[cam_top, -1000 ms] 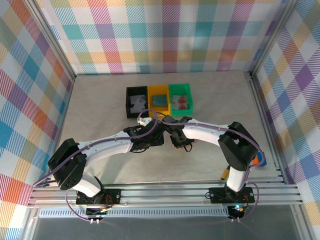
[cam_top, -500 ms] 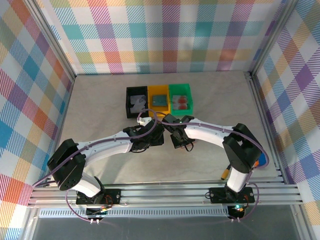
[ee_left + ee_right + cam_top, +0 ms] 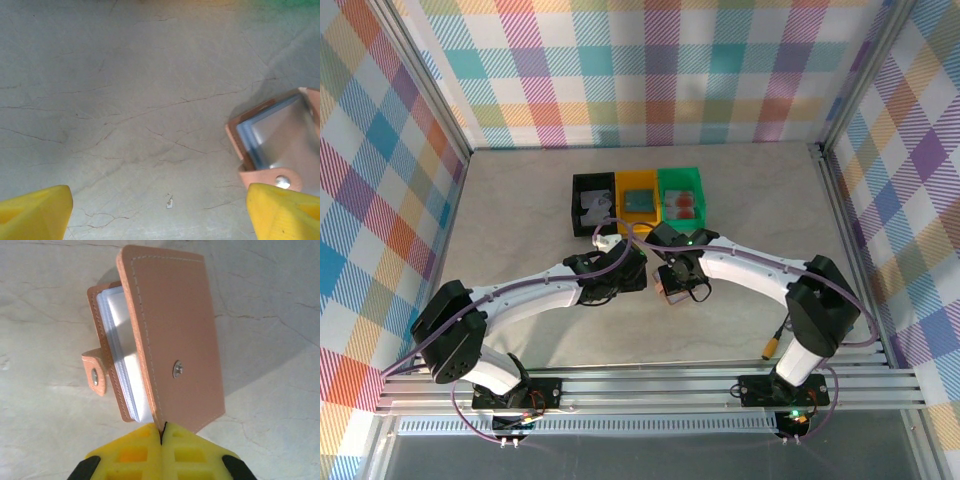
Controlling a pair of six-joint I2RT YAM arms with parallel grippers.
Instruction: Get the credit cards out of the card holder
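Tan leather, the card holder (image 3: 170, 340) sits just in front of the green bin (image 3: 680, 171) with your right gripper (image 3: 162, 432) clamped on one cover's edge and its clear sleeves (image 3: 120, 335) stacked together, while your left gripper (image 3: 160, 210) waits nearby, fingers spread.

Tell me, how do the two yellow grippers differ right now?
The right gripper is shut, pinching the cover edge of the card holder; the left gripper is open, holding nothing. The right gripper faces the holder; the left faces mostly bare table. Both have yellow fingers.
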